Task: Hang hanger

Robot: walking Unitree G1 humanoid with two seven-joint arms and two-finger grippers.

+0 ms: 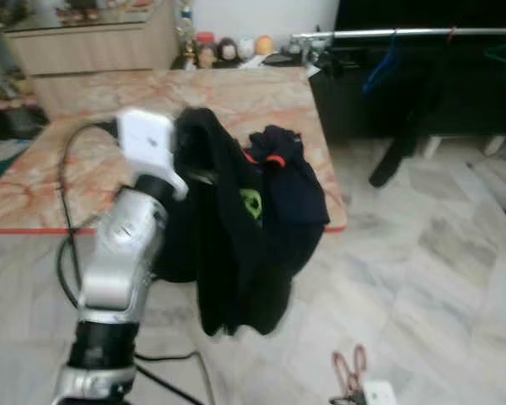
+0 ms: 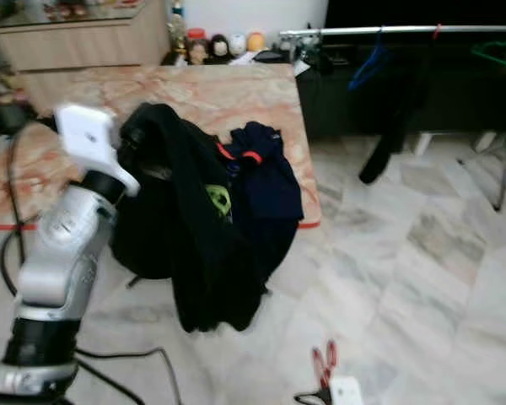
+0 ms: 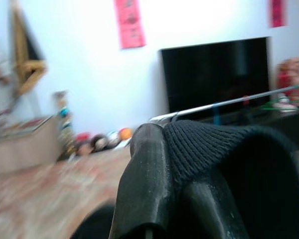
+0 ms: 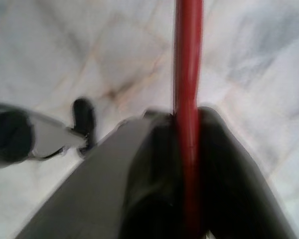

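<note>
Left end effector [image 1: 185,139] gripping dark clothes [image 1: 244,228], lifting them off the counter [image 1: 261,101]; right end effector [image 4: 189,164] clamping a red hanger [image 4: 188,59], holding it low, away from the rail [image 1: 405,34].

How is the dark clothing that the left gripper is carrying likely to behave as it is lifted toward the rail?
The dark clothing will probably be floppy: it hangs in loose folds below the left gripper. It looks bulky, so it may swing. Its knit edge lies between the fingers, which should limit slipping.
</note>
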